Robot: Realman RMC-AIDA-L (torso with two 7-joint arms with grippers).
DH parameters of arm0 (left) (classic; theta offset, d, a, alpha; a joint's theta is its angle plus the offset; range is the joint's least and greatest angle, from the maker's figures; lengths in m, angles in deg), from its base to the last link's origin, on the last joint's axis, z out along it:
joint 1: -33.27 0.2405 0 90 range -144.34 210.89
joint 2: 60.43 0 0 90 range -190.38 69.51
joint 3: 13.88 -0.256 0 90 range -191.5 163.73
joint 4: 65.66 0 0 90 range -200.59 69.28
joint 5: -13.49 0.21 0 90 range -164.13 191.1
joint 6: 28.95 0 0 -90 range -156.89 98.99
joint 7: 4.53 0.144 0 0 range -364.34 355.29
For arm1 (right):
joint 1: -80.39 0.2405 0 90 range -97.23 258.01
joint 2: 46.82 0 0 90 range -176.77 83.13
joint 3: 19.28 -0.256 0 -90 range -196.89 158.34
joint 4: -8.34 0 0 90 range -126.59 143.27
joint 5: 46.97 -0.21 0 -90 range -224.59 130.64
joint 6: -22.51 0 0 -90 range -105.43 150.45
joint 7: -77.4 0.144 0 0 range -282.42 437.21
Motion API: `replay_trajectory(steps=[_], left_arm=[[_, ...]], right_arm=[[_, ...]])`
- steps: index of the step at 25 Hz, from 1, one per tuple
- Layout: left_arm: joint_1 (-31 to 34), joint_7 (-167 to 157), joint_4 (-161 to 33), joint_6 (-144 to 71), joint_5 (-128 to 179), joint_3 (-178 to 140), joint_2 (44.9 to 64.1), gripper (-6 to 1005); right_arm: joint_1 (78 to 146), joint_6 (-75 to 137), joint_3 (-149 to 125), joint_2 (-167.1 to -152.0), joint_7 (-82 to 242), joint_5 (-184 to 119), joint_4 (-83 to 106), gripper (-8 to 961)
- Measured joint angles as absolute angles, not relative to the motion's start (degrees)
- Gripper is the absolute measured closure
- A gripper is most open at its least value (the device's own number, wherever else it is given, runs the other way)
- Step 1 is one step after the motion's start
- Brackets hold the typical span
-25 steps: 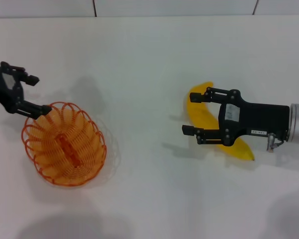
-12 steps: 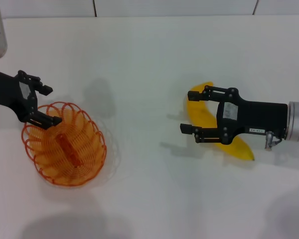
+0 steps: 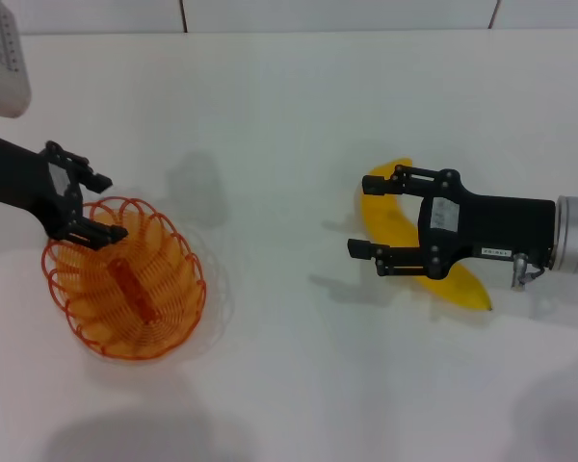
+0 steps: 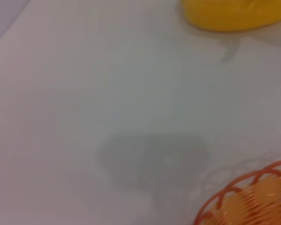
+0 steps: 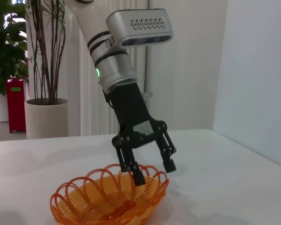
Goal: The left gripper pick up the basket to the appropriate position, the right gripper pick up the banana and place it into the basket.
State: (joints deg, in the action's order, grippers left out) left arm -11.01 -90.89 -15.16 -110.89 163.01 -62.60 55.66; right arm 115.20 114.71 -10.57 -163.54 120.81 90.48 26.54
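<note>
The orange wire basket rests on the white table at the left. My left gripper is open at the basket's far rim. In the right wrist view the left gripper has one finger inside the basket and the other outside its rim. The yellow banana lies on the table at the right. My right gripper hangs open just over it, a finger on each side of its upper half. The left wrist view shows part of the banana and a piece of basket rim.
The white table stretches between basket and banana, with its back edge along the top of the head view. Beyond the table, the right wrist view shows a potted plant and a red object.
My left gripper has moved slightly right and a little lower at the basket's far rim. The right gripper has shifted very slightly left over the banana.
</note>
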Motion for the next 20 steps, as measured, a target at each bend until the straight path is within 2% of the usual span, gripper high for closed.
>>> replay_trajectory(steps=[2,18,20], left_arm=[[-11.4,-91.7,-15.8,-110.9,163.1,-63.1,55.48,139],[-12.2,-93.4,-16.7,-110.9,164.7,-63.8,55.36,776],[-12.2,-93.5,-16.7,-110.9,164.7,-63.8,55.31,808]], right_arm=[[115.2,114.7,-10.6,-163.54,120.8,90.5,26.5,148],[115.3,114.7,-10.6,-163.64,120.8,90.5,26.4,148],[115.3,114.7,-10.6,-163.63,120.8,90.5,26.4,148]])
